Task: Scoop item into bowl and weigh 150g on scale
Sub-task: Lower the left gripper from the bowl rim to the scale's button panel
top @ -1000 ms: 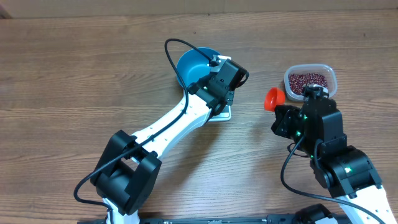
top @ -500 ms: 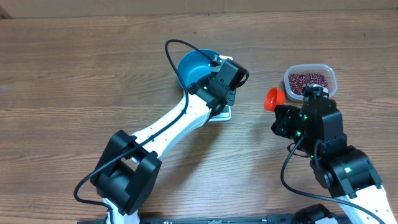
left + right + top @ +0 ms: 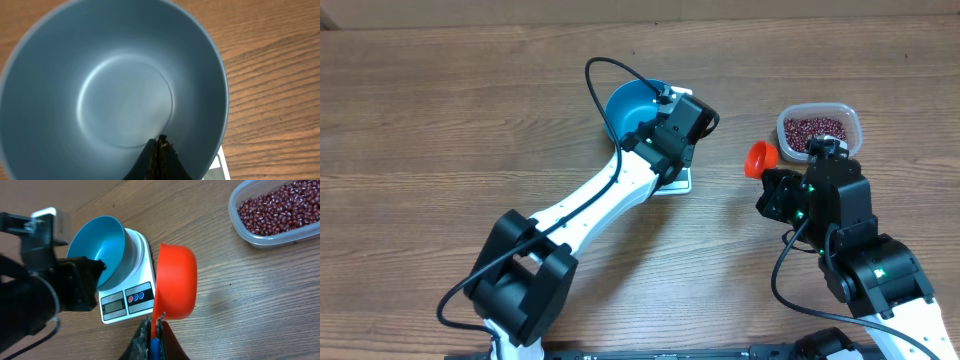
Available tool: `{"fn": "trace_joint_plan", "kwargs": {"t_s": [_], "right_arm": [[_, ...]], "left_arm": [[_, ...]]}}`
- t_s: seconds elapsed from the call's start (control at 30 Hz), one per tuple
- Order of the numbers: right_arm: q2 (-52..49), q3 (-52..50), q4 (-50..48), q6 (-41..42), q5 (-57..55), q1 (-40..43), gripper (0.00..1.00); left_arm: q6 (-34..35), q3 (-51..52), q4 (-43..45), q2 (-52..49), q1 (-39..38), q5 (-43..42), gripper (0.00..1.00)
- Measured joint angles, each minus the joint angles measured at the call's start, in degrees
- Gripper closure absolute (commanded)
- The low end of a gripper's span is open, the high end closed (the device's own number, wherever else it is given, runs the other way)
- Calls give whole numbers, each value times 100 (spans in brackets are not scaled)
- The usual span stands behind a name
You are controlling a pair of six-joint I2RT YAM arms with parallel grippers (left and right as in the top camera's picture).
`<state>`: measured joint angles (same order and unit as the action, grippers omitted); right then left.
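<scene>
Registered almost no movement since a second before, only a faint creep of the left arm. Held the left gripper shut and empty over the blue bowl, tilted atop the white scale. Clamped the red scoop by its handle in the right gripper, jaws closed, between scale and clear tub. Left the beans piled in that tub, well apart from the bowl.

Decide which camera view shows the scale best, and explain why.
The right wrist view: the scale shows its display and buttons, under the bowl. Overhead, the left arm covers all but one edge. The left wrist view catches only a white corner.
</scene>
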<state>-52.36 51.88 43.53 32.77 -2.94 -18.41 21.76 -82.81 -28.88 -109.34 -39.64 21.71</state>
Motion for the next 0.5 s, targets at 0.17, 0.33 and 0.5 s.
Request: {"fn": "trace_joint_plan", "kwargs": {"t_s": [0.17, 0.33, 0.5], "right_arm": [[0, 0, -2, 2, -2, 0, 96], [0, 0, 2, 0, 2, 0, 96], [0, 0, 2, 0, 0, 0, 96]], "left_arm": [[-120, 0, -382, 575, 2, -7, 96], [-442, 0, -1086, 1405, 4, -236, 95], [-1797, -7, -1934, 2271, 4, -1403, 95]]}}
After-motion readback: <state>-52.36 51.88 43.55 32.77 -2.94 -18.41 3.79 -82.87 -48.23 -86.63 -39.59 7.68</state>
